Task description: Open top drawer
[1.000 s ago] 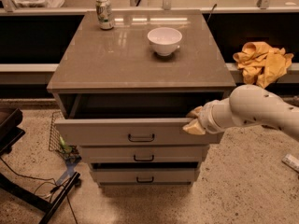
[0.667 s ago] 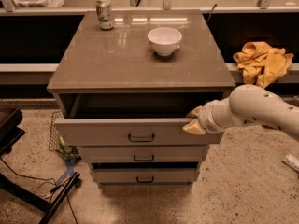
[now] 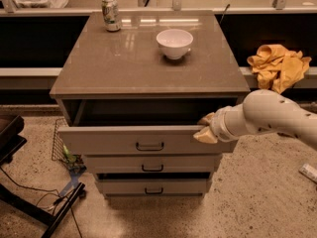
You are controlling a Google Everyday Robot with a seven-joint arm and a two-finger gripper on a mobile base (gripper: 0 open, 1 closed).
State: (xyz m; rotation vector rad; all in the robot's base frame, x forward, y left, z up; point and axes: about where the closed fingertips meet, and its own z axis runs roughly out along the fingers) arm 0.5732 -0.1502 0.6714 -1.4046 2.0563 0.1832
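There was 1 grey cabinet (image 3: 129, 66) with 3 drawers in it, one under the other. Each drawer had 1 small black handle, so there were 3 handles. The top drawer (image 3: 109, 142) was the biggest one. It was pulled part way out, just under the cabinet's top, and the inside looked dark. Its handle (image 3: 150, 147) was in the middle of its front. The middle drawer (image 3: 109, 163) was just below it. The bottom drawer (image 3: 119, 186) had a dark gap above it.

On top of the cabinet there was 1 white bowl (image 3: 174, 42) and 1 can (image 3: 111, 14). The can stood up at the back left, well apart from the bowl. 1 yellow cloth (image 3: 278, 66) lay on a ledge to the right of the cabinet.

There was 1 white arm (image 3: 270, 115) that came in from the right. Its 1 gripper (image 3: 200, 129) was at the right end of the top drawer's front, up at the top edge. The gripper was partly open.

Compared with 1 second before, nothing looked different. The top drawer was out just as far, and the gripper was at the same spot. The bowl, can and cloth had not moved.
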